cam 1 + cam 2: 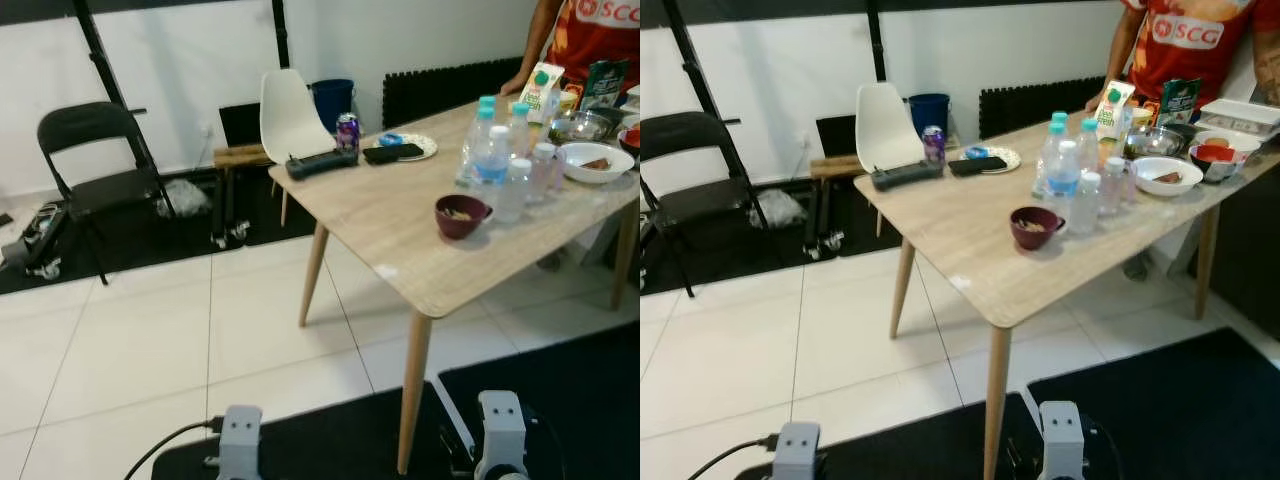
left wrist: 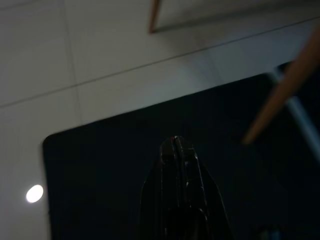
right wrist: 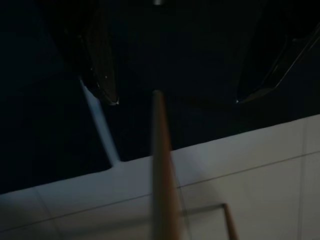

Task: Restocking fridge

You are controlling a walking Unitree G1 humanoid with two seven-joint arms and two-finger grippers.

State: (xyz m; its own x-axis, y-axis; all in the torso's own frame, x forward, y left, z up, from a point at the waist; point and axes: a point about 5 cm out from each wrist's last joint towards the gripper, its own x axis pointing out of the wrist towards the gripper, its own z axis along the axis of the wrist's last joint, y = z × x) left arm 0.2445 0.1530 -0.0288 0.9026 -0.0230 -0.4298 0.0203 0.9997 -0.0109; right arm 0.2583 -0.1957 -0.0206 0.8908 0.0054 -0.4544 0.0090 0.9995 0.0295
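Observation:
A light wooden table (image 1: 390, 210) stands ahead to my right. On it are several clear water bottles (image 1: 492, 150), a purple drink can (image 1: 347, 130), a maroon bowl (image 1: 461, 215), a white bowl (image 1: 594, 160) with food, and a green-and-white carton (image 1: 540, 92). Both arms hang low over a black mat (image 1: 340, 440) by my feet. In the left wrist view my left gripper (image 2: 176, 145) is shut with nothing in it. My right gripper (image 3: 175, 100) is open above the floor, and a wooden table leg (image 3: 162, 165) shows beyond it.
A person in a red shirt (image 1: 590, 35) stands at the table's far right end. A white chair (image 1: 290, 115) and a blue bin (image 1: 333, 100) sit behind the table. A black folding chair (image 1: 95, 160) stands at the left wall. White tiled floor (image 1: 150, 340) lies to the left.

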